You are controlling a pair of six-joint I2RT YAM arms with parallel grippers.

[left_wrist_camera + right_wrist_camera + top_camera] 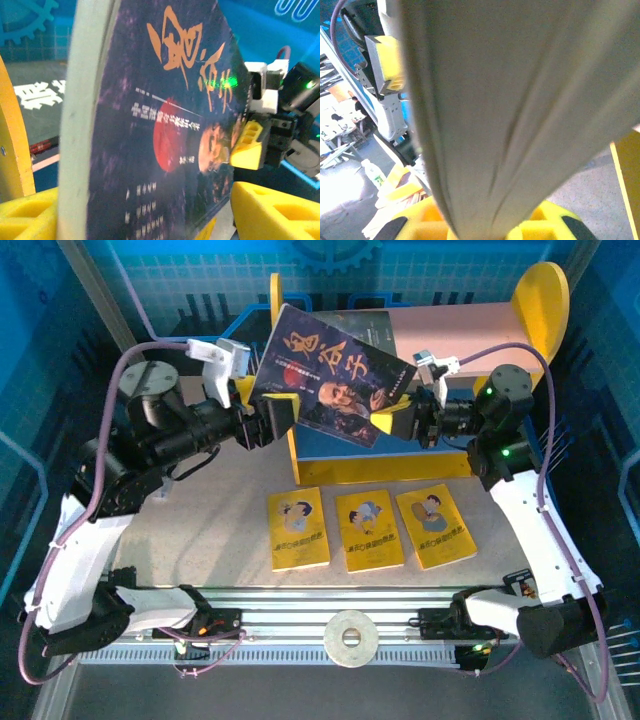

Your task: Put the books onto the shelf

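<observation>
Dark book [332, 372] gripped by R hand [401, 423], hiding shelf [541, 300] middle, page edges blurred

The raised dark book [335, 375] hides the left part of the shelf [460, 325]'s pink board and most of a second book [365, 328] behind it. At the left wrist its small print blurs past reading. At the right wrist its page edge is smeared, and the bottom edge cuts off the yellow fingers [547, 222] of the right gripper [485, 225].
</observation>
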